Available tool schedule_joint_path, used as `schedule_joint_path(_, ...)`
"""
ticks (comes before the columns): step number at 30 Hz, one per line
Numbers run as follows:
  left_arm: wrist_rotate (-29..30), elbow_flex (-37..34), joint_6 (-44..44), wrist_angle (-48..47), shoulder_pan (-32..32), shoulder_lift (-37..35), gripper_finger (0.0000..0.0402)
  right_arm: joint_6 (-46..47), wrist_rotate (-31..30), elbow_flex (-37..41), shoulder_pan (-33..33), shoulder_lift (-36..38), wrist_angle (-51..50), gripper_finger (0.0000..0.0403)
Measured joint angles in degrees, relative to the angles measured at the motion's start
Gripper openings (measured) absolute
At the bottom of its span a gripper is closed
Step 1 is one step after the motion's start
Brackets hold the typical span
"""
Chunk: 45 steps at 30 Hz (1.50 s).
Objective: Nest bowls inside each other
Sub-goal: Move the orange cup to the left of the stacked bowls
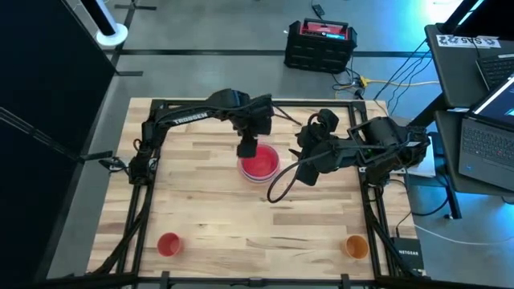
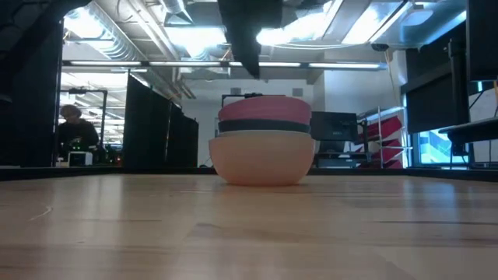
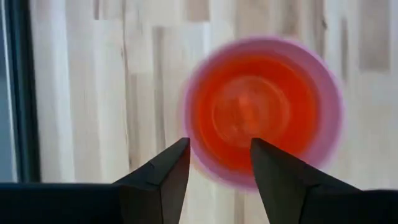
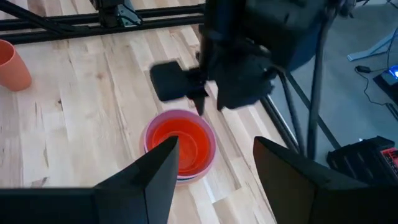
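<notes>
A stack of nested bowls (image 1: pixel 259 164) stands on its base at the table's middle. From the side it shows a pale bowl at the bottom (image 2: pixel 262 159), a dark band, and a pink rim on top (image 2: pixel 263 107). A red bowl (image 3: pixel 261 112) sits innermost. My left gripper (image 3: pixel 216 163) hangs open above the stack's far-left rim, pointing down, clear of it (image 2: pixel 249 47). My right gripper (image 4: pixel 214 168) is open and raised to the right of the stack (image 1: pixel 305 160), with nothing between its fingers.
A small red cup (image 1: pixel 169 244) stands near the front left corner and a small orange one (image 1: pixel 356 246) near the front right. A black cable loop (image 1: pixel 281 186) hangs from the right arm beside the stack. Black frame rails (image 1: pixel 144 160) run along the table's sides.
</notes>
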<state>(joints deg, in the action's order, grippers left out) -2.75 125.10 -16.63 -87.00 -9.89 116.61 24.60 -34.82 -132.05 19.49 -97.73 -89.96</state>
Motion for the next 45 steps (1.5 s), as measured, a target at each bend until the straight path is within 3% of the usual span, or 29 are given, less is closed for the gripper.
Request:
schedule_joint_path(4,0.5,1.0,0.9,-2.9,2.4,-2.6,0.0157,-0.6,0.4,2.5,0.0,1.2,0.1,0.0193)
schedule_joint_path(8,-1.0,-6.1,4.4,-2.9,7.9,-12.0,0.0157,1.0,0.6,11.2,0.0,5.2,0.1,0.0193)
schedule_joint_path(14,0.0,-19.5,17.8,-3.0,17.3,-25.5,0.0157,6.5,0.6,27.8,0.0,11.7,2.5,0.0193)
schedule_joint_path(32,-3.3,-50.7,57.0,10.7,52.5,-38.3,0.0157,7.3,4.4,46.7,0.0,19.4,25.2,0.0193)
schedule_joint_path(38,-3.6,-57.9,61.7,19.8,53.5,-38.5,0.0157,7.0,4.6,47.3,0.0,19.7,26.0,0.0193)
schedule_joint_path(45,-4.2,-61.3,62.9,25.4,53.9,-38.0,0.0155,6.9,6.0,47.3,0.0,19.7,25.9,0.0193)
